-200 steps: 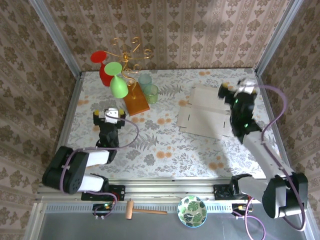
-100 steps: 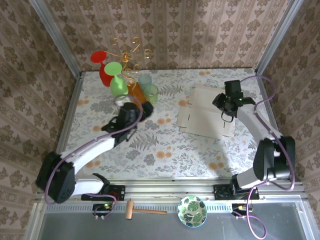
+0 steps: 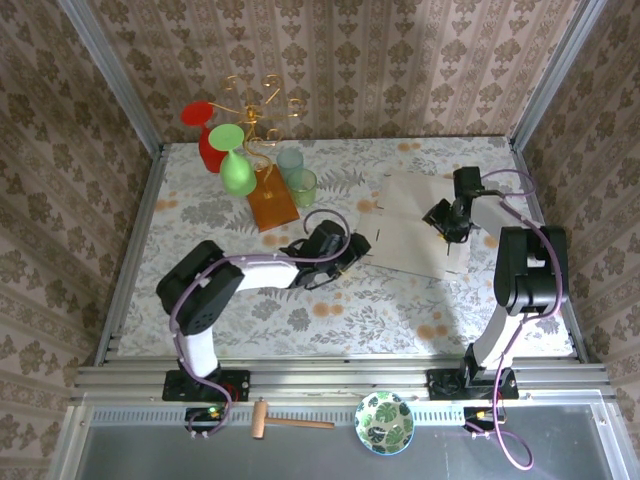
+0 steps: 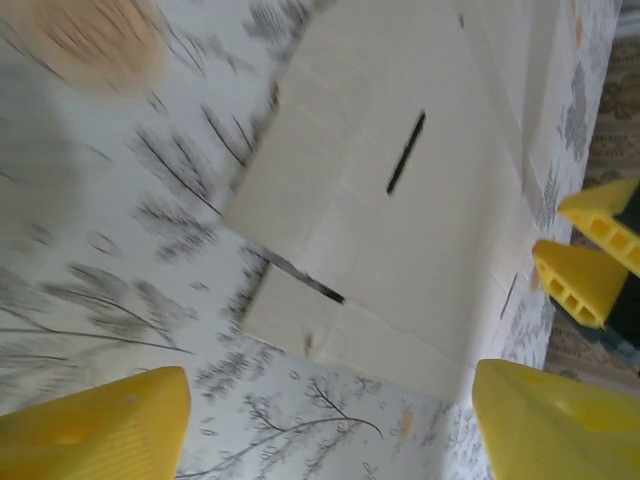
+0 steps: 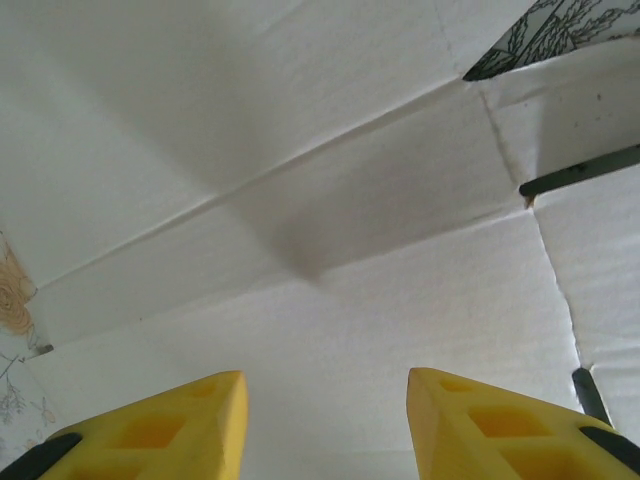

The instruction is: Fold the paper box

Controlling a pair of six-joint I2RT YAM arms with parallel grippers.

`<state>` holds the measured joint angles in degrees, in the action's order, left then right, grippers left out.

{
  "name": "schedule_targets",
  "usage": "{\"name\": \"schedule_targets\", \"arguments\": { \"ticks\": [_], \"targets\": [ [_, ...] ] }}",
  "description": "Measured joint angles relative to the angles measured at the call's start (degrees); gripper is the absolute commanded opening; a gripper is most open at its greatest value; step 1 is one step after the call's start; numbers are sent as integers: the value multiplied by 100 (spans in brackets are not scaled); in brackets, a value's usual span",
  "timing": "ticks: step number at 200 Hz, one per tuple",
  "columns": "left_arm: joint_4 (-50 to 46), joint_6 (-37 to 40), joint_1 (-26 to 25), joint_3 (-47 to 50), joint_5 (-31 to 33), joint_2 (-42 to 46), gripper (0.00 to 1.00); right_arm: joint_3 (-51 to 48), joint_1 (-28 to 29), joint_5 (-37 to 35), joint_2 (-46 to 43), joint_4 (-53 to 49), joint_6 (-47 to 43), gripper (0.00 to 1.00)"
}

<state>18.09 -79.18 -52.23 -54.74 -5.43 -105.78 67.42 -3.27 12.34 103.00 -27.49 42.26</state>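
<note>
- Yellow fingertips spread wide: the left gripper point(image 4: 330, 425) is open with nothing between its jaws. It hangs low over the tablecloth, just short of the paper box point(image 4: 400, 230).
- From above, that left gripper point(image 3: 355, 245) now sits at the sheet's left edge. Half a second ago it was back by the orange block, and a second ago the arm was still tucked in near its base.
- Over to the right gripper point(image 5: 325, 415): its jaws are parted too, empty, and close above bare cardboard and its crease lines. Whether it touches the sheet I cannot tell.
- Its two yellow fingers point(image 4: 590, 250) show past the far edge of the sheet in the left wrist view.
- It has come down. A second ago it was raised at the sheet's right side; now it is low over the right-hand middle.
- The paper box lies unfolded as a flat cream cut-out with dark slits, on the right half of the floral table point(image 3: 200, 215), where it lay before.
- Well left of it, and unmoved, stand the orange block point(image 3: 272, 205), two pale tumblers point(image 3: 297, 175), and a gold wire rack point(image 3: 262, 105) holding red and green glasses.
</note>
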Motion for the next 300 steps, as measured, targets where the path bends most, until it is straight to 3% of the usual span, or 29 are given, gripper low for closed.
{"name": "schedule_targets", "arguments": {
  "ticks": [36, 78, 123, 199, 300],
  "targets": [
    [380, -546, -262, 70, 92, -164, 62, 118, -7, 186, 162, 4, 2, 46],
    [669, -763, -15, 151, 494, -164, 44, 133, -7, 334, 505, -2, 0, 45],
    [846, -874, 328, 168, 599, -164, 44, 181, -7, 522, 603, -17, 20, 45],
    [719, -1370, 297, 151, 514, -369, 49, 195, -7, 765, 645, -17, 149, 45],
    [898, -1578, 431, 15, 426, -621, 42, 273, -7, 1047, 750, -20, 168, 44]
  ]
}}
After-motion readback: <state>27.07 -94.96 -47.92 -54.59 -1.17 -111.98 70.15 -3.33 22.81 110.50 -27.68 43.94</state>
